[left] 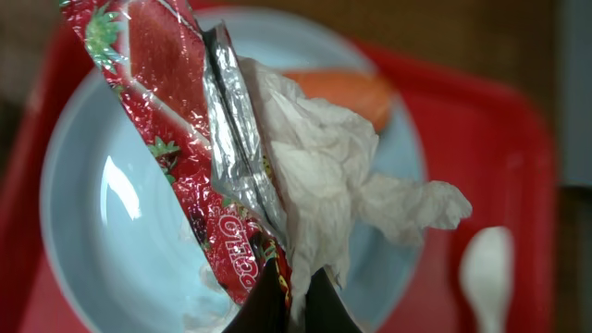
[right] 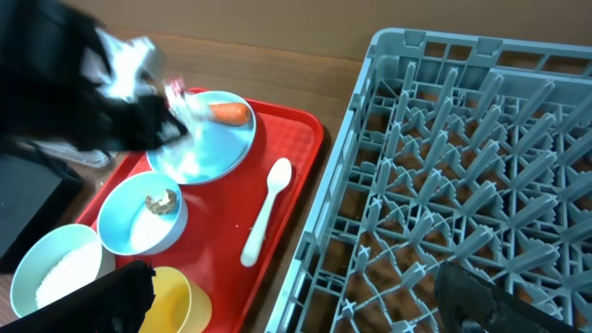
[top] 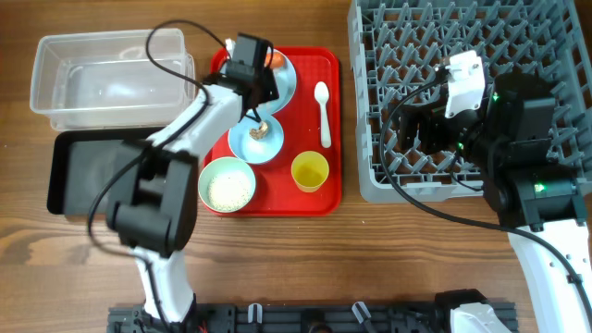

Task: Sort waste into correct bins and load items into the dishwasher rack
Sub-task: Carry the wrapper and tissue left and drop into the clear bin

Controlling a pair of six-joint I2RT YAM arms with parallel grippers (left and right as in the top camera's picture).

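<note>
Your left pincer (left: 289,301) is clenching on the lower end of the red wrapper (left: 176,139). The crumpled white paper (left: 342,176) pressing against it seems to be caught in the same pinch, so be lifting straight up and slowly, watching whether the paper is coming along or slipping loose. Just beneath the pincer the pale blue plate (left: 102,231) is lying on the red tray (left: 499,157), with the orange carrot (left: 347,88) resting beyond the paper; be keeping the load from dragging it. Farther off to the pincer's left, the clear tub (top: 102,79) and black tray (top: 83,171) are waiting. Your left arm is stretching forward over the red tray, wrist pointing down, while the right pincer (right: 296,296) is hanging released and empty over the dishwasher rack (top: 462,55).
</note>
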